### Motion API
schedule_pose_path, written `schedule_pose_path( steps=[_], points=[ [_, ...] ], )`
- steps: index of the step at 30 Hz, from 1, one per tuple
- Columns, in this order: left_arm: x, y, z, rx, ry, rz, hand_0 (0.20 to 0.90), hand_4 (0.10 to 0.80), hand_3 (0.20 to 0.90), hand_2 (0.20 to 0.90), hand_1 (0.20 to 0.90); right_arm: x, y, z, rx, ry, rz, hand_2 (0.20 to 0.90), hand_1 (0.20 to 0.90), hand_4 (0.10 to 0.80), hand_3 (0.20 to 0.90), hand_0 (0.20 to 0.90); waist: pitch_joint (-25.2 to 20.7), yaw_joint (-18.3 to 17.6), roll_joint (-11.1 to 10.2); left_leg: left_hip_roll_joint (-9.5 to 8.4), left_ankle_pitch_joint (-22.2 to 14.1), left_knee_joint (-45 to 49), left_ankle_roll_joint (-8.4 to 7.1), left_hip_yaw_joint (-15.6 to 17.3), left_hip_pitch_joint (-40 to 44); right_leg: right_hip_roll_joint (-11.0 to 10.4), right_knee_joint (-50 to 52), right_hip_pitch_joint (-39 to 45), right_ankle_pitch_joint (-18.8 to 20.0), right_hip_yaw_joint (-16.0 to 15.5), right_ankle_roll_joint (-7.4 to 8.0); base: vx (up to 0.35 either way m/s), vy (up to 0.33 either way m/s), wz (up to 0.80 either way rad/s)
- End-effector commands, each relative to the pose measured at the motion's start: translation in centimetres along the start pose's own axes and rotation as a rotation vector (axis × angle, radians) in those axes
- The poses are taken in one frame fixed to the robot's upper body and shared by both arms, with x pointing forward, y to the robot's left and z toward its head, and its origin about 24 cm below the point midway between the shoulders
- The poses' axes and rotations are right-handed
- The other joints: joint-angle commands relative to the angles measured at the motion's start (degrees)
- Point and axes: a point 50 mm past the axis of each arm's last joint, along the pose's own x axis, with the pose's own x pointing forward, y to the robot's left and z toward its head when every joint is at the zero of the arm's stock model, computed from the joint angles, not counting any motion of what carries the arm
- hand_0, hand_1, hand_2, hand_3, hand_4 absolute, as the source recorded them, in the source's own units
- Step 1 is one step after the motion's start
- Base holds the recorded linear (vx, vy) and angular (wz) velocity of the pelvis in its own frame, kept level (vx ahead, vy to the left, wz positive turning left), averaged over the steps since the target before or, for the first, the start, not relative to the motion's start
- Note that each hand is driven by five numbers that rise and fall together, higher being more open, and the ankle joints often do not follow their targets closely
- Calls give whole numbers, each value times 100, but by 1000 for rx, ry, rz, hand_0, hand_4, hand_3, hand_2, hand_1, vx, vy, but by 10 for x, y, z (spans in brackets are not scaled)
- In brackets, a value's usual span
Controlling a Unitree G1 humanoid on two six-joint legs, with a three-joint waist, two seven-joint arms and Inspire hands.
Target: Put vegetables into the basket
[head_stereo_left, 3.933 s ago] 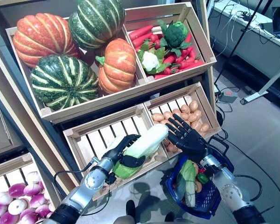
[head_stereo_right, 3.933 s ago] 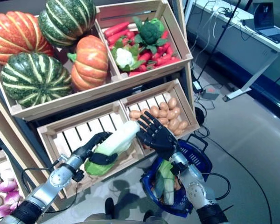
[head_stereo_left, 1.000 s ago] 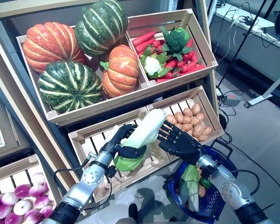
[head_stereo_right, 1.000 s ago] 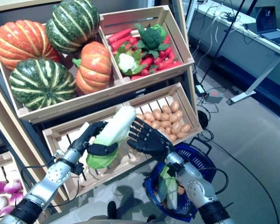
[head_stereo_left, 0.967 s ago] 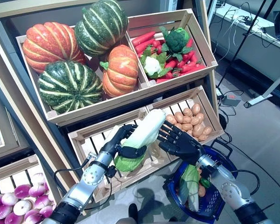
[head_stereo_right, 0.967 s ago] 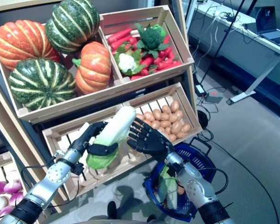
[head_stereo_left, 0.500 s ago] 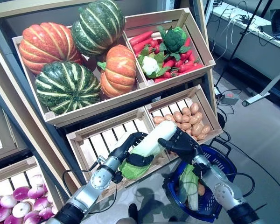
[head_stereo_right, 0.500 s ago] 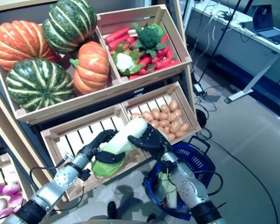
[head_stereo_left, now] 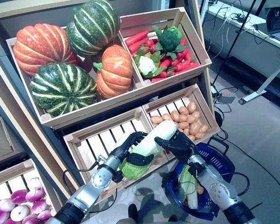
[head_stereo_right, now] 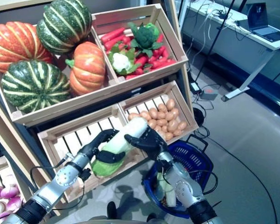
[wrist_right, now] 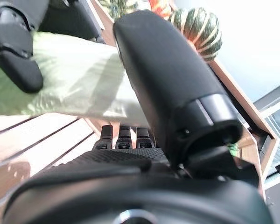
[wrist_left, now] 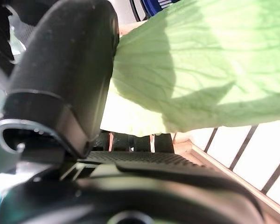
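A long cabbage [head_stereo_left: 149,145], white at one end and leafy green at the other, is held in front of the lower slatted crate. My left hand [head_stereo_left: 132,140] is shut on its green end, with the thumb [wrist_left: 70,70] across the leaf [wrist_left: 191,70]. My right hand [head_stereo_left: 181,143] is open at its white end. In the right wrist view its thumb [wrist_right: 168,79] lies over the cabbage [wrist_right: 79,84], with the fingers underneath. The blue basket [head_stereo_left: 222,162] stands on the floor below the right hand. It holds another pale green cabbage [head_stereo_left: 188,183] and small brown vegetables [head_stereo_left: 199,189].
The wooden stand [head_stereo_left: 130,100] with its crates rises right behind both hands. A crate of small brown vegetables [head_stereo_left: 182,120] sits just above the basket. Open grey floor [head_stereo_left: 261,135] lies to the right, with a desk [head_stereo_left: 252,42] and cables farther off.
My right hand was spread open beside the cabbage; it has moved over the white end, still open. The cabbage has risen slightly and shifted right, toward the basket.
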Motion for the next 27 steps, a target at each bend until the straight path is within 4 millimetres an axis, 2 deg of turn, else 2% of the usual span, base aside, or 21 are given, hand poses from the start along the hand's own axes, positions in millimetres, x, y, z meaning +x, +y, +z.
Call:
schedule_pose_path(
  steps=[1,5,7,8,9,26,27],
  points=[
    [29,19,72,20,-371,31,300,400,300,300,300,22,58,41,9,-171,373,900,900,800,900,900,-281,112,-18,137,-852,16,-232,-133,586,-120,15,-244,421,5,135,0,0,0],
    [29,16,75,18,-389,-7,300,400,300,300,300,22,65,43,-3,-168,453,900,900,800,900,900,-288,137,-31,139,-858,23,-236,-149,585,-125,23,-235,406,-15,135,0,0,0],
    [29,14,76,18,-393,-27,300,400,300,300,300,22,70,43,-1,-174,500,460,460,507,460,460,-295,140,-40,139,-860,23,-234,-146,593,-125,26,-228,400,-19,138,5,-2,2],
    [29,14,76,18,-393,-30,300,400,300,300,300,21,70,44,-1,-176,507,460,460,507,460,460,-296,140,-41,139,-861,24,-235,-145,592,-124,27,-230,399,-18,138,0,0,0],
    [30,13,76,20,-391,-41,300,400,300,300,300,21,72,45,-1,-183,523,300,300,400,300,300,-303,140,-45,141,-867,21,-234,-150,600,-125,27,-224,394,-19,141,0,0,0],
    [30,11,69,3,-355,-84,300,400,300,300,300,18,62,55,9,-262,483,300,300,400,300,300,-308,101,-24,154,-877,32,-233,-135,615,-133,47,-223,371,17,156,0,0,0],
    [30,11,68,1,-347,-78,338,425,338,338,338,18,60,55,7,-267,470,300,300,400,300,300,-308,100,-21,155,-876,30,-233,-139,616,-131,43,-220,370,17,157,0,0,0]
  ],
)
